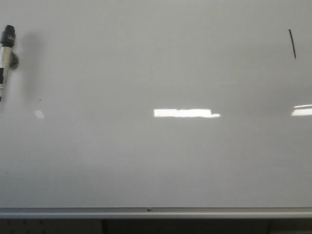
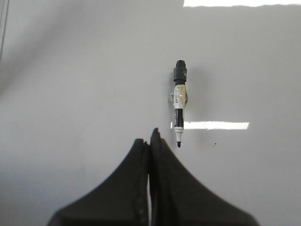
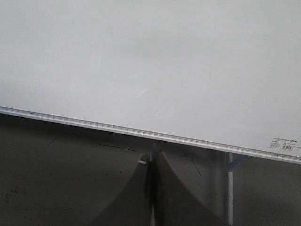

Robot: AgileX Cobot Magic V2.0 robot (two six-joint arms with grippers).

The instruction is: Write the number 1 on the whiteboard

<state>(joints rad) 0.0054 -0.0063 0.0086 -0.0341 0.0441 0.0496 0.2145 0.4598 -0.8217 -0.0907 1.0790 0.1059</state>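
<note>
The whiteboard (image 1: 156,161) fills the front view, with a silver rail along its lower edge. The number 1 (image 1: 292,44), a short slanted black stroke, stands at the board's upper right. A marker (image 1: 6,56) with a black cap end hangs on the board at the far left, tip down; it also shows in the left wrist view (image 2: 179,101). My left gripper (image 2: 150,136) is shut and empty, a little short of the marker's tip. My right gripper (image 3: 153,153) is shut and empty, below the board's rail (image 3: 141,133). Neither gripper shows in the front view.
A small dark speck (image 1: 40,100) lies on the board right of the marker. Bright light reflections (image 1: 185,113) cross the board's middle. Below the rail is dark floor (image 3: 56,179) and a white stand leg (image 3: 230,193).
</note>
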